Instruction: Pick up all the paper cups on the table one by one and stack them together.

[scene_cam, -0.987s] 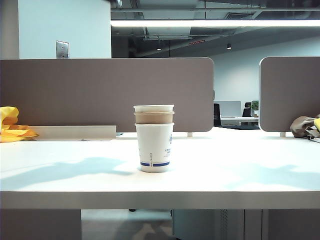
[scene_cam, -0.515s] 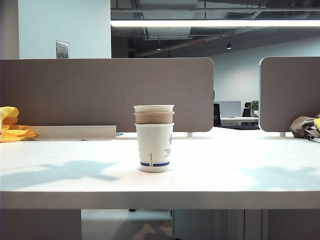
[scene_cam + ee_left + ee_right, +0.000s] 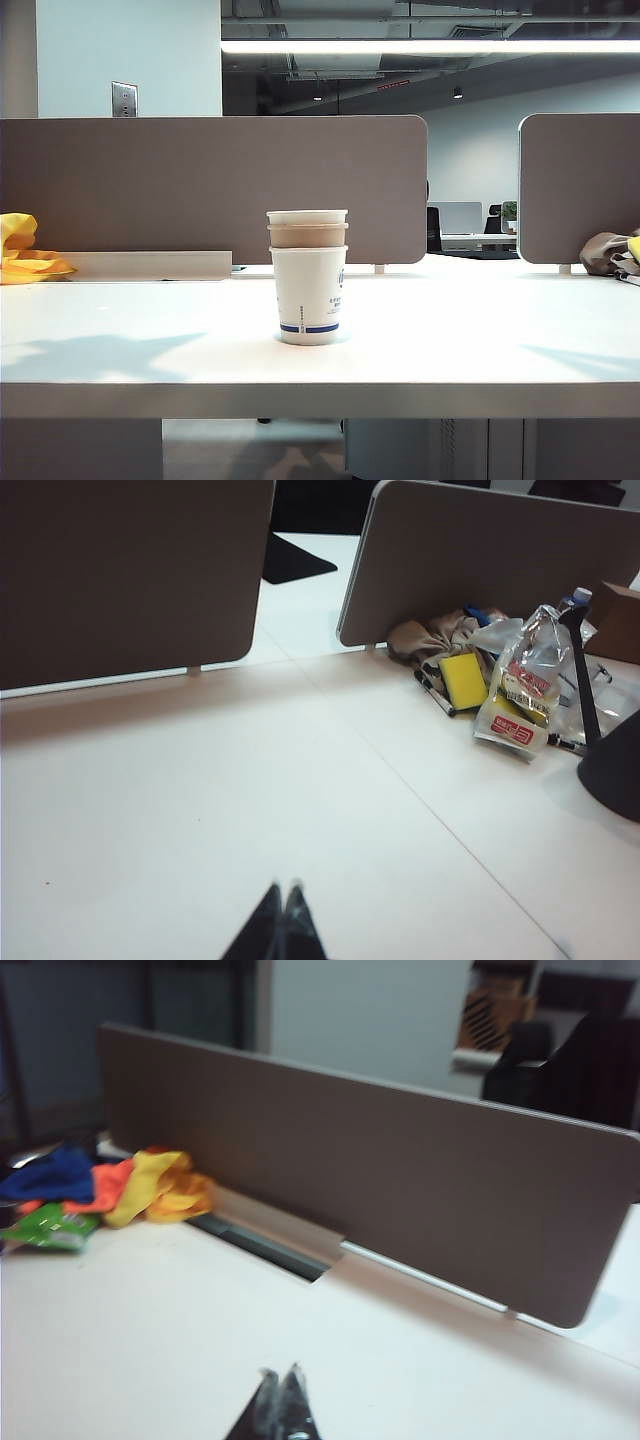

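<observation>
Three paper cups [image 3: 308,278] sit nested in one upright stack at table [image 3: 480,350] centre: white outside, brown rim in the middle, white rim on top. Stack hasn't moved over the last second. Only the arm shadows changed: both have slid outward toward 9 and 3 o'clock, so I'd judge the arms are backing off and the job is done.

Left gripper [image 3: 281,920]: tips pinched together, holding nothing, over bare table. Right gripper [image 3: 280,1400]: same, closed and empty.

Neither arm appears in the outside view. Neither wrist camera catches the cups. Inner cups hidden below their rims.
</observation>
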Robot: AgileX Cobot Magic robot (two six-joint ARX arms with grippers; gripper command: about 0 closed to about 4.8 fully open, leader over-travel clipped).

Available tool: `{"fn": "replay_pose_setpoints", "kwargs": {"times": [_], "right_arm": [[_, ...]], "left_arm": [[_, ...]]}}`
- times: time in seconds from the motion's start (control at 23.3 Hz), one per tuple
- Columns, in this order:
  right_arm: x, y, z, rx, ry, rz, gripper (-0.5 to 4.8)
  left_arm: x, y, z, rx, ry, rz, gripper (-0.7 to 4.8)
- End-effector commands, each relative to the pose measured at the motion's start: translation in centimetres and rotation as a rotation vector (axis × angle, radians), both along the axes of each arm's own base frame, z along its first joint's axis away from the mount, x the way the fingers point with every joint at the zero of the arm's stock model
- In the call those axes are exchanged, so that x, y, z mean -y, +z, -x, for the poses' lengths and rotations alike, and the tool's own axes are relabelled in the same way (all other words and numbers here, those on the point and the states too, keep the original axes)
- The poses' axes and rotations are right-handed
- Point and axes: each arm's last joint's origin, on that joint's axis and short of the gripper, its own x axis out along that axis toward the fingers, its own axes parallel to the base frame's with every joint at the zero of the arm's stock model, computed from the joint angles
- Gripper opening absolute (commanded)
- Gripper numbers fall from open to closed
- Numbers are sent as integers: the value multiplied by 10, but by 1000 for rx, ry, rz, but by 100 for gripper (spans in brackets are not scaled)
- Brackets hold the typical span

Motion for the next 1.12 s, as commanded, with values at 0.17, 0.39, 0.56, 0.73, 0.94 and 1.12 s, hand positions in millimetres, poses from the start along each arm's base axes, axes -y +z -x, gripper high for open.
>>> {"fn": "replay_pose_setpoints", "kwargs": {"times": [0.17, 0.39, 0.56, 0.73, 0.94, 1.12], "right_arm": [[28, -31, 39, 125, -166, -99, -6], [40, -69, 59, 116, -170, -93, -6], [49, -111, 75, 65, -167, -142, -6], [60, -150, 92, 76, -182, -198, -6], [63, -199, 100, 71, -142, -193, -6], [56, -213, 96, 14, -37, -148, -6]], "left_arm": [[-23, -29, 50, 150, 37, 63, -6], [-37, -58, 81, 164, 43, 68, -6], [-47, -88, 104, 148, 41, 66, -6], [-57, -121, 128, 151, 35, 72, -6], [-64, -163, 146, 166, 18, 111, -6], [-65, -179, 147, 168, 21, 121, -6]]}}
